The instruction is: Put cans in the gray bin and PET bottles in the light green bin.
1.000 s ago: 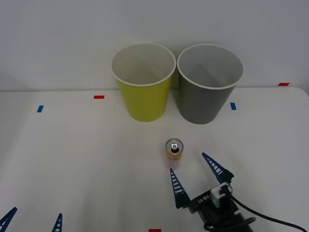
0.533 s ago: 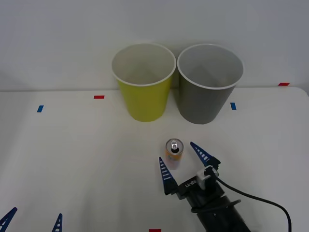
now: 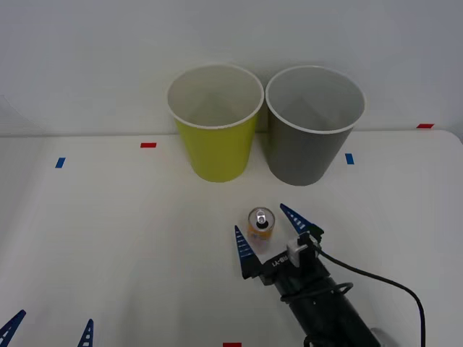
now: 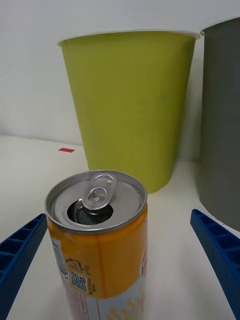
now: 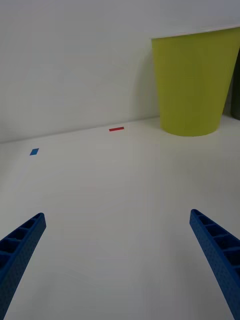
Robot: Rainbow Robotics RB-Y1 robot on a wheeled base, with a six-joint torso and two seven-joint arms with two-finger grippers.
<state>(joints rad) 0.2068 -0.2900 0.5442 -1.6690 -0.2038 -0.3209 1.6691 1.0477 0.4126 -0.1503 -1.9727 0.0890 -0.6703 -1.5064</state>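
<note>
Can [image 3: 261, 225]: stands upright on the white table [image 3: 108, 238], at 6 o'clock from the gap between the two bins and well apart from both; orange band on top, pale body below, silver top with the pull-tab bent back over an open mouth [image 4: 95, 200].
Right gripper [image 3: 269, 229]: low over the table at 5 o'clock from centre, fingers spread wide, one at 8 o'clock and one at 2 o'clock of the can; the can sits between them, no finger touching it, nothing held.
Left gripper [image 3: 49, 331]: at the 7 o'clock corner, fingers wide apart, holding nothing, well apart from the can.
Green bin [image 3: 215, 123]: upright at 12 o'clock, white inside.
Gray bin [image 3: 314, 124]: upright just at 3 o'clock of the green bin, rims almost touching.
</note>
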